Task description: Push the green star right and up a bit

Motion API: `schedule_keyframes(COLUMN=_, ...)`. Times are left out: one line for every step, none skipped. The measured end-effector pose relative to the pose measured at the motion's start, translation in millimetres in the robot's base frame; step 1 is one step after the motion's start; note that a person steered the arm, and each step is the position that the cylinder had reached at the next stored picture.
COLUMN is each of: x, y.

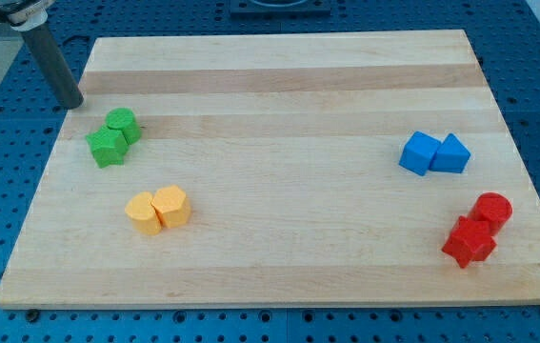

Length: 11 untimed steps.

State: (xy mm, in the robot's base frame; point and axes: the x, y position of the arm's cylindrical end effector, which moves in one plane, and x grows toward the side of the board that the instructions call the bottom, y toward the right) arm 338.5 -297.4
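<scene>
Fingers are absent: my tip (73, 104) is a bare rod end, so nothing opens or closes. It stands at the view's top left, near the green star (108, 148), which touches a green cylinder (124, 124). Probably light and stiff, the star should slide easily; push its lower-left side. No containers appear.

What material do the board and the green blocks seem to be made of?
Board: seemingly pale wood, smooth matt finish, with visible grain and plank seams. Green blocks: probably plastic or painted wood, with uniform saturated colour and no grain showing.
</scene>
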Motion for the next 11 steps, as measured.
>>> schedule_keyframes(x=0, y=0)
schedule_keyframes(x=31, y=0)
schedule_keyframes(x=46, y=0)
schedule_keyframes(x=66, y=0)
schedule_keyframes(x=120, y=0)
schedule_keyframes(x=117, y=0)
schedule_keyframes(x=116, y=42)
schedule_keyframes(x=116, y=55)
schedule_keyframes(x=116, y=64)
schedule_keyframes(x=97, y=122)
schedule_keyframes(x=93, y=131)
